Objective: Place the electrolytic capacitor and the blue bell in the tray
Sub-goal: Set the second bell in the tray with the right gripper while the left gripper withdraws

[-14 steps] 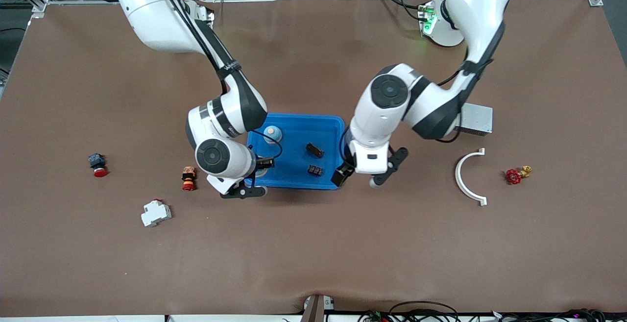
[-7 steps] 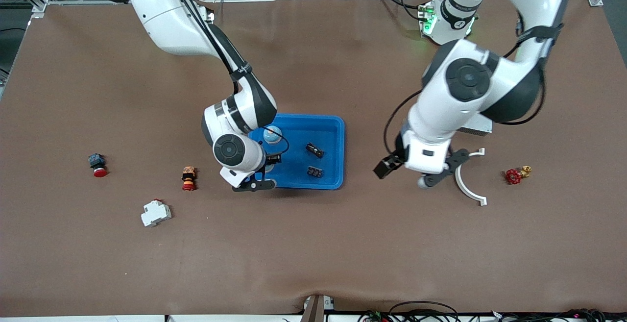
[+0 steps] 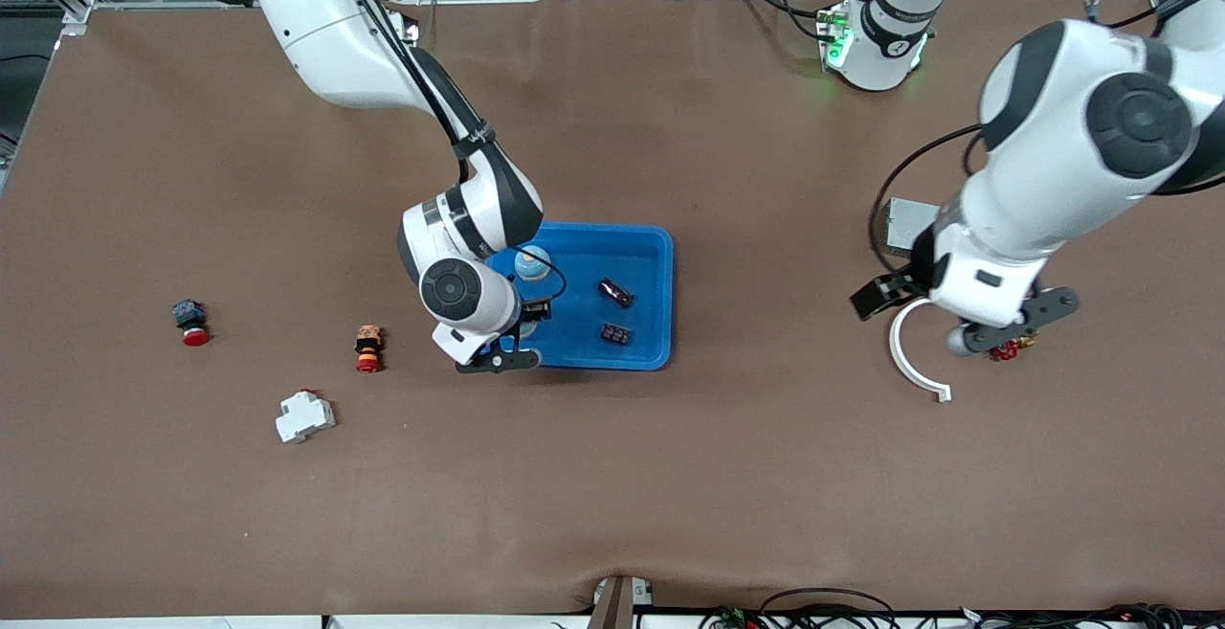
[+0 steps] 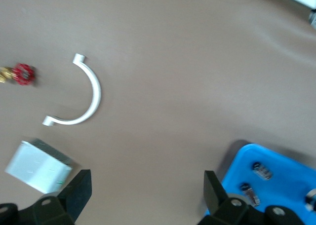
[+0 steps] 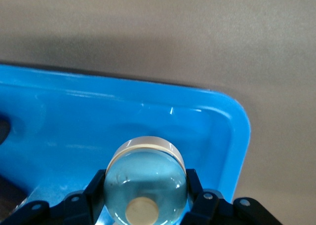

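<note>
Right wrist view: the right gripper [image 5: 144,198] clamps the bell [image 5: 145,178] low in frame, over the tray's [image 5: 59,131] corner. Best to lower it fully inside the rim, clear of the wall, before releasing. In the front view's right half, the left gripper [image 3: 957,321] hangs wide open and empty over the white clamp [image 3: 904,353].
</note>
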